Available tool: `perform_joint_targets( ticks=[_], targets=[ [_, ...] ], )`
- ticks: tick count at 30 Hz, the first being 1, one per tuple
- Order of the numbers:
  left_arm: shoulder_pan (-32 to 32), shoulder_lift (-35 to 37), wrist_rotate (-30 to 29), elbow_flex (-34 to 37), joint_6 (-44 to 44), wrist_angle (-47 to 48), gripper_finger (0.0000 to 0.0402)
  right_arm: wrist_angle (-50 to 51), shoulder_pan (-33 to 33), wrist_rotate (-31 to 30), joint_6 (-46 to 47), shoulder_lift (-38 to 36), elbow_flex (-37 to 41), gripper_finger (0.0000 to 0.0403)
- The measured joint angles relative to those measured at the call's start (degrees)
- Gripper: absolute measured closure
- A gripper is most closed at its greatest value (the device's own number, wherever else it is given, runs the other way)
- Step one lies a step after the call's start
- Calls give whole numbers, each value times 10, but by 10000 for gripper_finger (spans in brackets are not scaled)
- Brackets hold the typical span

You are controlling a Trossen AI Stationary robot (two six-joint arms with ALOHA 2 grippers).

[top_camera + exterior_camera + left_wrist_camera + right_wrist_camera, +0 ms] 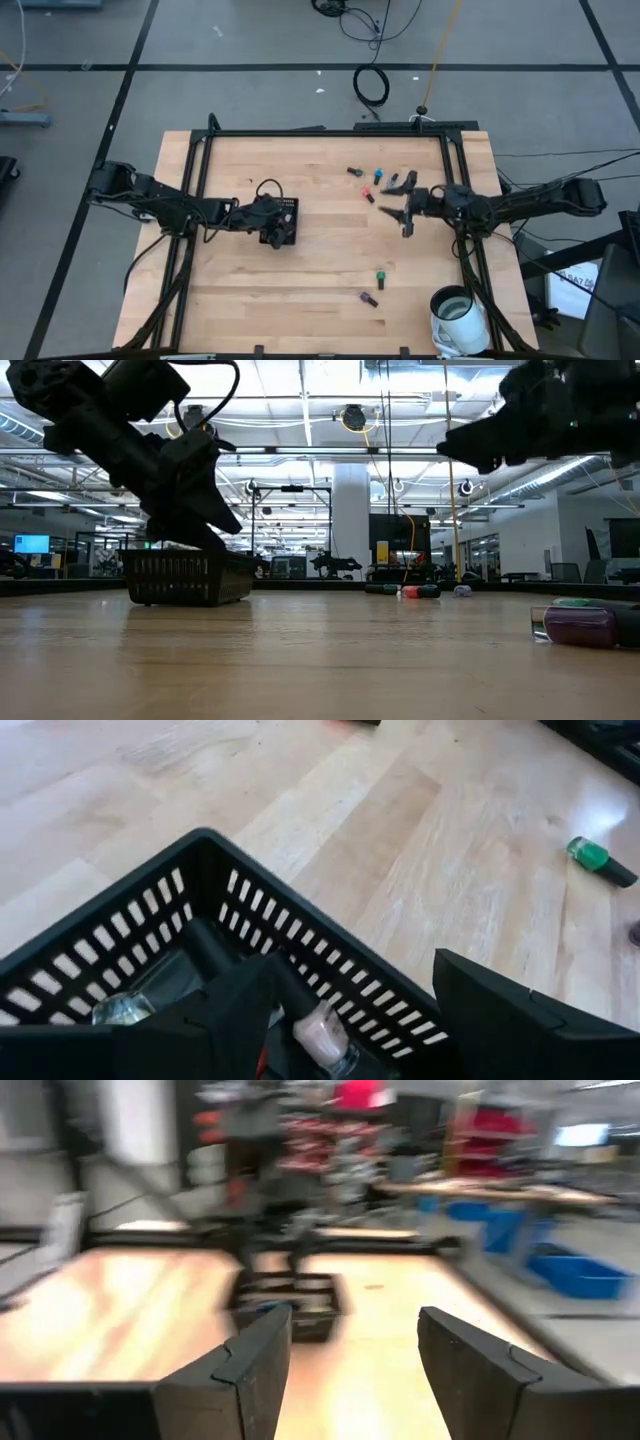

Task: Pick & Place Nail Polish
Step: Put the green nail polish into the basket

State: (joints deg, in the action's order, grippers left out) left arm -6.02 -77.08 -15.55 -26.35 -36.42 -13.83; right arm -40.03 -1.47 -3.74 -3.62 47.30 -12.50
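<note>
Sitting left of the middle of the big wooden table (250, 290) is the little black tray (281, 226), and everything here is told from that tray. The left gripper (272, 231) is right over the tray, with its fingers spread apart and nothing held between them. The wrist view shows those fingers reaching down past the tray's slotted wall, and some small bottles lie inside: a pale pink bottle (322, 1033) and a clear one (122, 1010). So part of the job looks done already.

The right gripper (398, 206) is well off to the right of the tray, up in the air above the table. Its fingers are wide apart and empty too.

Lots of work is still left, I think. A small bunch of nail polish bottles lies on the table to the right of the tray and a bit farther back: a blue-green one (379, 175), a red one (368, 194) and a dark one (354, 171). One or two more may be hiding under the right gripper, but I cannot tell. Two more lie to the right of the tray and nearer the front: a green bottle (381, 277) and a purple bottle (368, 298). A white cup (455, 310) stands near the front right corner, far from the tray.

All the loose bottles are tiny, with dark caps and bright bodies, and each one lies on its side.
</note>
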Motion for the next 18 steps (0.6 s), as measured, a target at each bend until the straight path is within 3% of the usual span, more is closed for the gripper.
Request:
perform_joint_targets(
  ticks=[5,11,15,18],
  targets=[
    [0,0,0,0,8,-2,133,174,81,9,5,21,-83,195],
    [0,0,0,0,17,-4,133,344,185,5,69,110,-174,195],
    [0,0,-11,0,17,-10,133,381,236,16,100,184,-214,195],
    [2,0,-15,0,17,-17,133,386,258,65,143,231,-231,195]
  ],
)
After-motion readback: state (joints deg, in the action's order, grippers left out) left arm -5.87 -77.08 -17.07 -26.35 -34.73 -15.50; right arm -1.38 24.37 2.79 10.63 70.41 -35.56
